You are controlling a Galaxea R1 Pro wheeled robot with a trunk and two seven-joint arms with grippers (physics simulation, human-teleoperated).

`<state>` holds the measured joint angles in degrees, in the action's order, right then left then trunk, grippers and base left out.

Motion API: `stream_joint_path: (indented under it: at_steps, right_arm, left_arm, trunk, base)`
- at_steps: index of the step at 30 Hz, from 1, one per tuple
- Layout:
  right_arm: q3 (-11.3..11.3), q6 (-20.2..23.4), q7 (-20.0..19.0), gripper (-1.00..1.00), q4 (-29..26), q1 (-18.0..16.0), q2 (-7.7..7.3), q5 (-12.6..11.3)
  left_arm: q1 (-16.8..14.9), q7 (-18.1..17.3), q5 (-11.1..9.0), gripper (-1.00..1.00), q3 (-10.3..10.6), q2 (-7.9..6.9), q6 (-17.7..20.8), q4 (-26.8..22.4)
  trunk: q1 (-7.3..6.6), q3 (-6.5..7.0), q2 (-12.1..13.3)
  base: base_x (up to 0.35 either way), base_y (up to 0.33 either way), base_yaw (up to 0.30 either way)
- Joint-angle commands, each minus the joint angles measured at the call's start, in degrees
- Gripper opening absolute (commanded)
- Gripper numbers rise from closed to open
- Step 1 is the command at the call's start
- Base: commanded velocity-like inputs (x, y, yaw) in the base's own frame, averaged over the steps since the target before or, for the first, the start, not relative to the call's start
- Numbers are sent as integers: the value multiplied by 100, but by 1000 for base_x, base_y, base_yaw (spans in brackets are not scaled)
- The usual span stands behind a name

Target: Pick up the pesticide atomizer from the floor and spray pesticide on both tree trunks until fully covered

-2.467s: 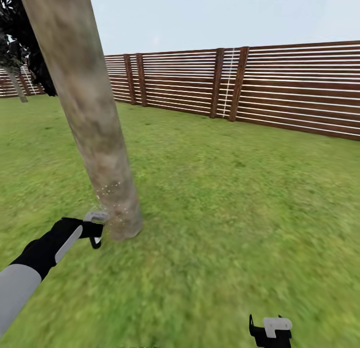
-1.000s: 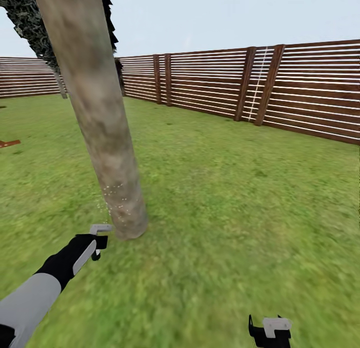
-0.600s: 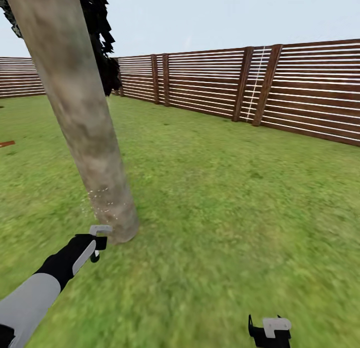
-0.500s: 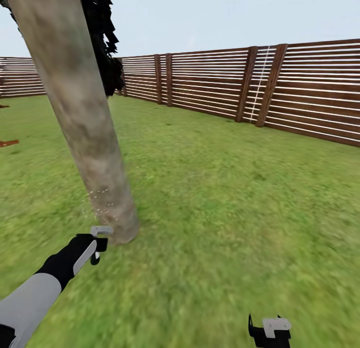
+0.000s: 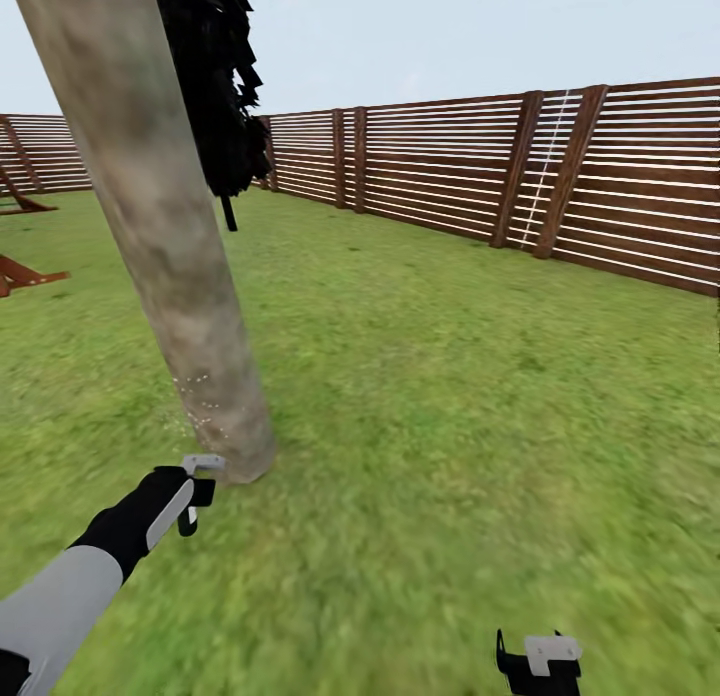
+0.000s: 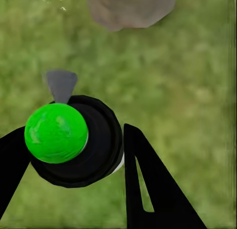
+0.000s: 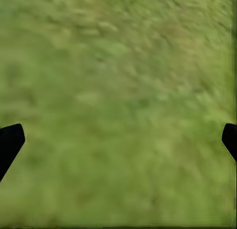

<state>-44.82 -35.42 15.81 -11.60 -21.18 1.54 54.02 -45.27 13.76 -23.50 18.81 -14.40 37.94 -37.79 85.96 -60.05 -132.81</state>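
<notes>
Blurred green grass [image 5: 450, 456] covers the whole ground of a fenced garden under a pale sky. Nearest the camera, at the bottom of the head view, the right gripper [image 5: 540, 666] hangs over bare lawn, its dark fingertips [image 7: 10, 142] spread wide apart at the two edges of the right wrist view with nothing between them. Further forward on the left, the left gripper [image 5: 190, 491] is clamped on the pesticide atomizer [image 6: 74, 140], its black fingers pressed to either side of the dark round body (the dot on top shows bright green here, and a small grey nozzle points toward the trunk). Just beyond it stands the tree trunk [image 5: 170, 266], thick, mottled grey-brown, with fine white specks low on its bark near the base. Behind the trunk hangs dark foliage [image 5: 215, 96] on a thin stem. A reddish wooden object [image 5: 25, 273] lies on the grass far left. A brown slatted fence [image 5: 480, 176] closes the yard at the back.
</notes>
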Motion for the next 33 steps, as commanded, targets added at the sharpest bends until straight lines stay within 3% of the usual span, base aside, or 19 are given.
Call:
stream_joint_path:
  at_steps: [1,7,14,18,33]
  right_arm:
    - [0,0,-3,100,0,0,0,-1]
    - [0,0,0,100,0,0,3,1]
    - [0,0,-5,100,0,0,5,4]
    - [0,0,-2,100,5,0,5,4]
    - [0,0,1,100,17,0,-4,4]
  left_arm:
    - [0,2,3,-100,0,-1,-3,0]
    - [1,4,12,-100,0,-8,-14,0]
    - [-1,48,21,-100,-8,-14,-58,51]
    - [-3,69,21,-100,-9,-19,-78,52]
    - [-1,76,23,-100,-9,-12,-85,53]
  trunk:
    - [0,0,0]
    - [0,0,0]
    - [0,0,0]
    - [0,0,0]
    - [0,0,0]
  base:
    - [-106,-276,0]
    - [-94,-276,38]
    - [21,-275,262]
    - [166,-244,229]
    - [235,-191,10]
